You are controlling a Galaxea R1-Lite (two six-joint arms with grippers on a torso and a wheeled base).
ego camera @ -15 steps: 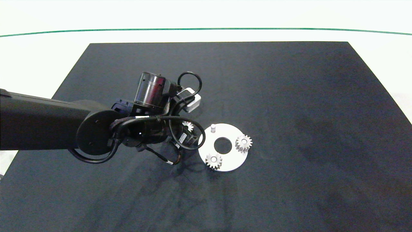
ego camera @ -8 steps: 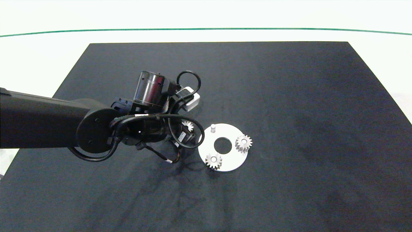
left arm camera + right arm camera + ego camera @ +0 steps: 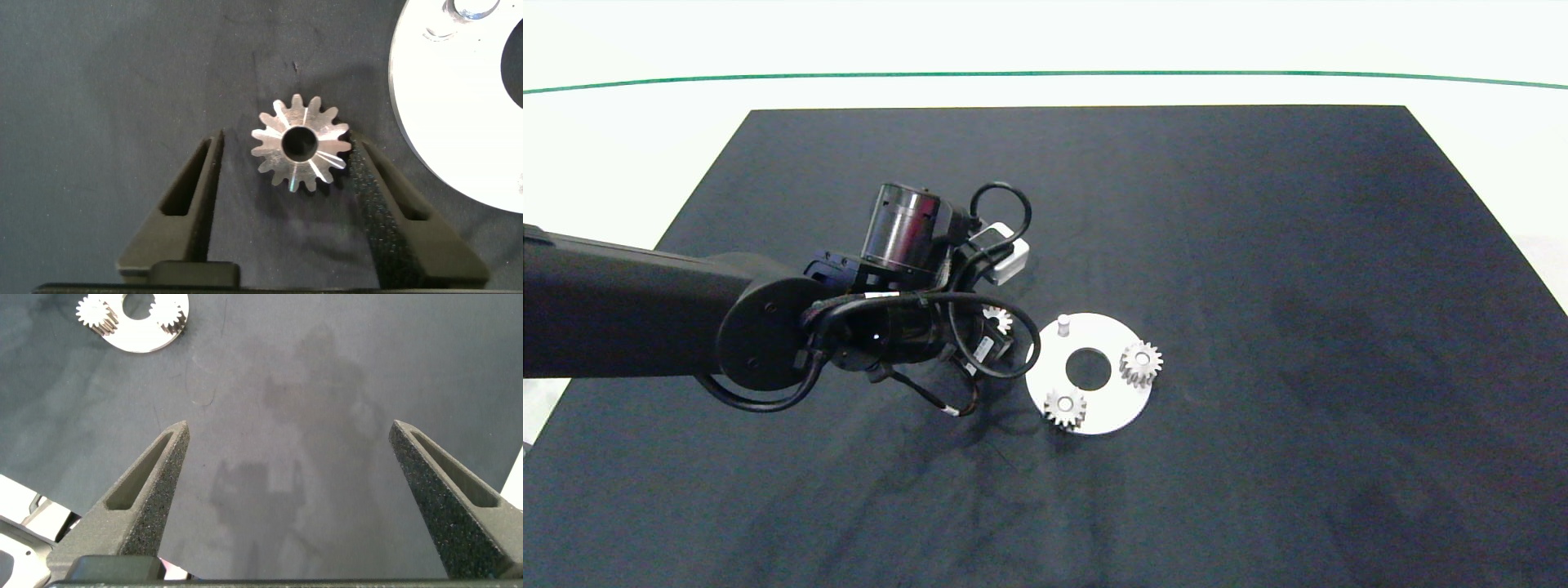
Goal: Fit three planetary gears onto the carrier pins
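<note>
A black mat [image 3: 1258, 245] covers a white table [image 3: 621, 147] crossed by a thin green line [image 3: 1045, 73].

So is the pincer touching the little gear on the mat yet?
Cannot tell. In the left wrist view one finger meets the loose gear teeth's edge; the other finger shows a clear gap.

Counted three planetary gears: two seated on the white disc [image 3: 1094, 404], at lower left [image 3: 1065, 405] and at right [image 3: 1141, 361], one loose [image 3: 300, 143] beside the disc. Three carrier pins, one bare [image 3: 1063, 324]. One black mat [image 3: 1258, 245].
</note>
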